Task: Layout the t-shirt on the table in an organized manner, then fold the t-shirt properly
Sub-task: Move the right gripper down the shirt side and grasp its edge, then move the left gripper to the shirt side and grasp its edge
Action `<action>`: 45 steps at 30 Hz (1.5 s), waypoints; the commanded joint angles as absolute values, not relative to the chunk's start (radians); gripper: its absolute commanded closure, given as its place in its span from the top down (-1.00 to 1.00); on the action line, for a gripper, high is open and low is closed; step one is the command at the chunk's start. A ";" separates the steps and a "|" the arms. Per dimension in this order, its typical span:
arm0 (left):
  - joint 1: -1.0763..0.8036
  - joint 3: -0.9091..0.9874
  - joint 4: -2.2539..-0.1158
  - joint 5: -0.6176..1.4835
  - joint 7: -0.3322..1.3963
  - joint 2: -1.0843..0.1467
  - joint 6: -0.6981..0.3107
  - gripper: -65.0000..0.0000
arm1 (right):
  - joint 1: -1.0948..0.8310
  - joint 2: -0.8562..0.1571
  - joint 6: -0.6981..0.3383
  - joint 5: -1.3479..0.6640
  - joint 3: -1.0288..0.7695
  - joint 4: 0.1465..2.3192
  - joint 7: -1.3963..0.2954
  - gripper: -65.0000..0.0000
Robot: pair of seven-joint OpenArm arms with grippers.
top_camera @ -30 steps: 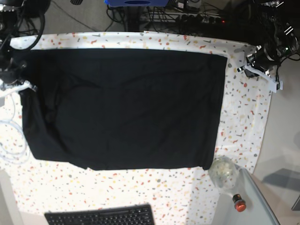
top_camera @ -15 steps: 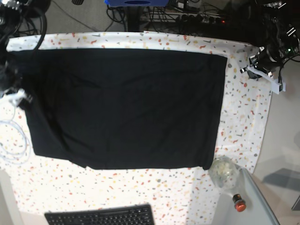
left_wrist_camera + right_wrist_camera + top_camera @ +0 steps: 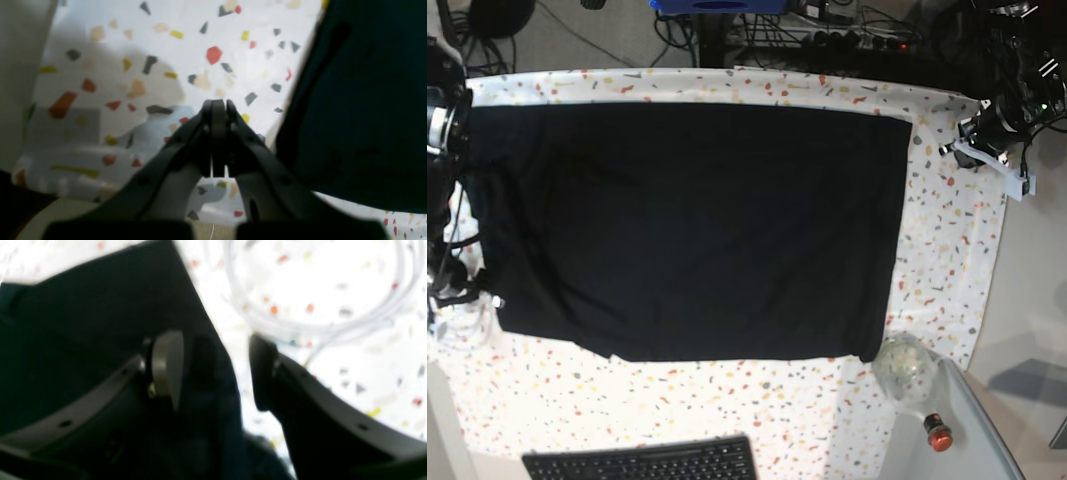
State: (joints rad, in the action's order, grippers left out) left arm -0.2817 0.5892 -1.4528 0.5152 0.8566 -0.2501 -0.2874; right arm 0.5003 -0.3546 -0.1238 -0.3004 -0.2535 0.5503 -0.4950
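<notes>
The black t-shirt [image 3: 687, 225] lies spread flat over most of the speckled table [image 3: 947, 250]. My right gripper [image 3: 472, 297] is at the shirt's near-left corner. In the right wrist view it [image 3: 213, 370] is open and low, with the shirt's edge [image 3: 100, 323] running between the jaws: one finger [image 3: 166, 366] is over the cloth, the other [image 3: 263, 373] over the table. My left gripper [image 3: 952, 148] hovers off the shirt's far-right corner. In the left wrist view it [image 3: 218, 106] is shut and empty, and the shirt [image 3: 367, 100] lies to its right.
A white cable loop [image 3: 317, 326] lies on the table beside my right gripper. A black keyboard [image 3: 642, 462] sits at the near edge. A clear crumpled bag [image 3: 902, 365] and a red-capped item [image 3: 937, 432] sit near right, by a grey surface.
My right arm has moved down the shirt's left edge toward the near side. The shirt's left side still lies about as before. The left arm has hardly moved.
</notes>
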 commanded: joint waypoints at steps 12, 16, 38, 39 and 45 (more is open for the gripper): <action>-0.280 0.596 -1.468 0.522 0.843 -0.266 -0.291 -1.00 | 0.550 -0.363 -0.128 -0.309 -0.203 0.395 -0.328 -0.06; -0.280 0.596 -1.468 0.522 0.843 -0.266 -0.291 -1.00 | 0.550 -0.340 -0.128 -0.309 -0.200 0.395 -0.328 -0.07; -0.280 0.595 -1.468 0.522 0.843 -0.266 -0.291 -1.00 | 0.549 -0.341 -0.128 -0.315 -0.213 0.401 -0.248 -1.00; -0.280 0.590 -1.468 0.522 0.843 -0.266 -0.291 -1.00 | 0.549 -0.341 -0.128 -0.315 -0.213 0.401 -0.248 -1.00; -0.239 0.587 -1.451 0.489 0.843 -0.266 -0.291 -1.00 | 0.481 -0.337 -0.128 -0.315 -0.213 0.512 -0.249 -1.00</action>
State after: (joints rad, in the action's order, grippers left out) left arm -0.2459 0.5823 -1.4391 0.4854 0.8581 -0.2497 -0.2878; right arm 0.4564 -0.3168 -0.1272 -0.3096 -0.2092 0.4919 -0.2710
